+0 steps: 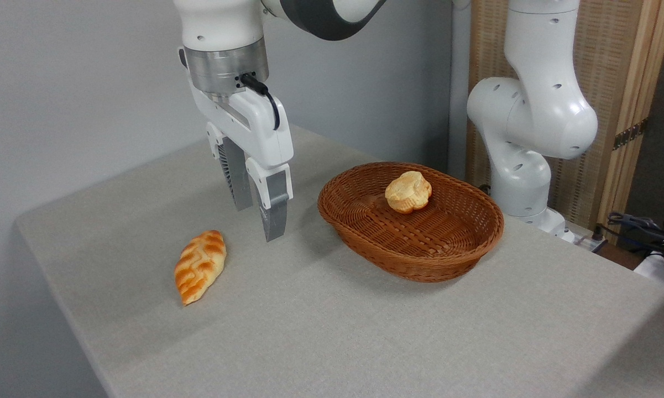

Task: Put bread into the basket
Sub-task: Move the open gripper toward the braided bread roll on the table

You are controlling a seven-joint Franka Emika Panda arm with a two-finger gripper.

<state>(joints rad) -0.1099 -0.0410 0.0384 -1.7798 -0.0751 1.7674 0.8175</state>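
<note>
The braided loaf lies nearest the camera, on the bare grey cloth of the desk, its long axis running from upper right to lower left, one pointed end toward the front edge. It is untouched and well apart from the basket. Above and a little to the right of it hangs the pincer, fingers pointing down, empty, with the full gap showing between them; the tips sit clear of the cloth, between loaf and basket.

The step in hand, as I judge it, is the reach for the loaf. To do it well the pincer should stay wide open, travel left and toward the camera until it is centred over the loaf's thickest part, and turn so the fingers close across the short width, not along the length. The glazed crust looks smooth and rounded, so a grip near a tapered end might slip or tip the loaf; the middle is the safer hold. Descent should stop just short of the cloth so the fingers do not drag it.

Farther back and to the right stands the oval wicker basket, shallow, thick-rimmed, with a small pale round bun already in its far half. The near half is free, room enough for the loaf to be lowered in flat.

The desk cloth is plain and matte. Behind it stand a grey wall, the arm's white base and a slatted wooden screen; cables lie at the far right.
</note>
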